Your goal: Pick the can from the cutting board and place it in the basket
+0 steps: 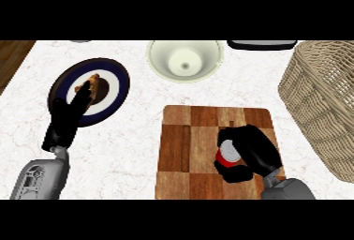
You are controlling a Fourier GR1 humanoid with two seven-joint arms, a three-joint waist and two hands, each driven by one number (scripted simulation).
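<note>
No text, label, brand, number or sign can be read on anything here. The small red and white can (227,154), at about 4 o'clock on the checkered wooden cutting board (190,154), is mostly covered by the black right hand (249,152), and the part that shows carries no legible lettering. The round dark blue and white plate (104,89) at 10 o'clock bears bands of colour only.

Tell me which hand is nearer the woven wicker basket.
Right. The right hand is curled round the red can on the wooden cutting board, just left of the woven wicker basket; the left hand is far across, over the blue plate.
</note>
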